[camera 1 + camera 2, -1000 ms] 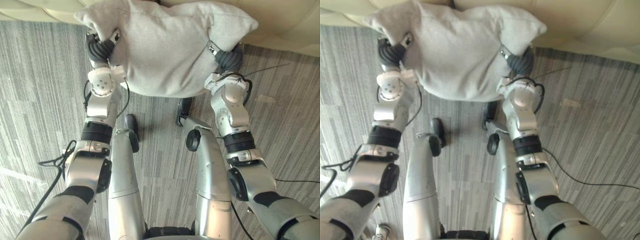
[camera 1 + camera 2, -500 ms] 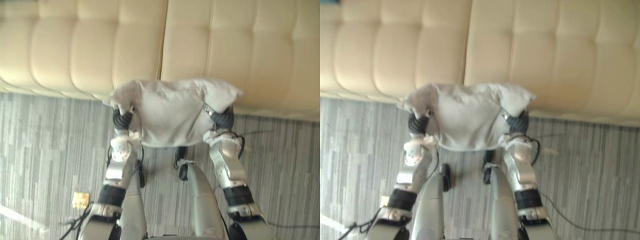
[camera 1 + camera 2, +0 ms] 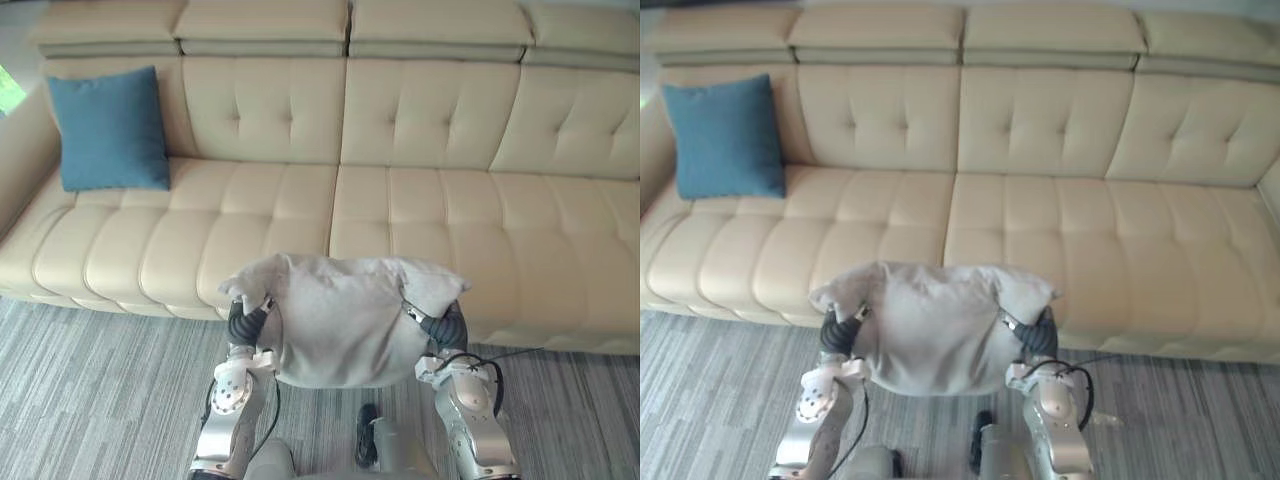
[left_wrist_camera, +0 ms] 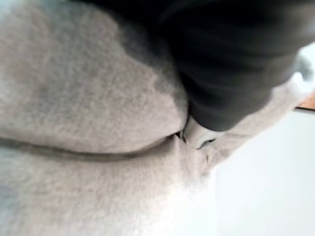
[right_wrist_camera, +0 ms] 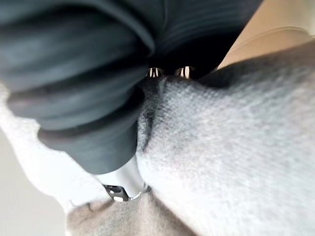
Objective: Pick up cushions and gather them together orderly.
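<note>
— Where's the grey cushion (image 3: pixel 345 320)?
— Between my left robot hand (image 3: pixel 245 322) and right robot hand (image 3: pixel 446 326), above the floor (image 3: pixel 80 400), before the sofa (image 3: pixel 450 210). Both hands are gripping it.

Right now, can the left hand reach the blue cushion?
Probably not. The left hand and right hand carry the grey cushion between them, and the blue cushion leans at the far left end of the sofa, well away.
</note>
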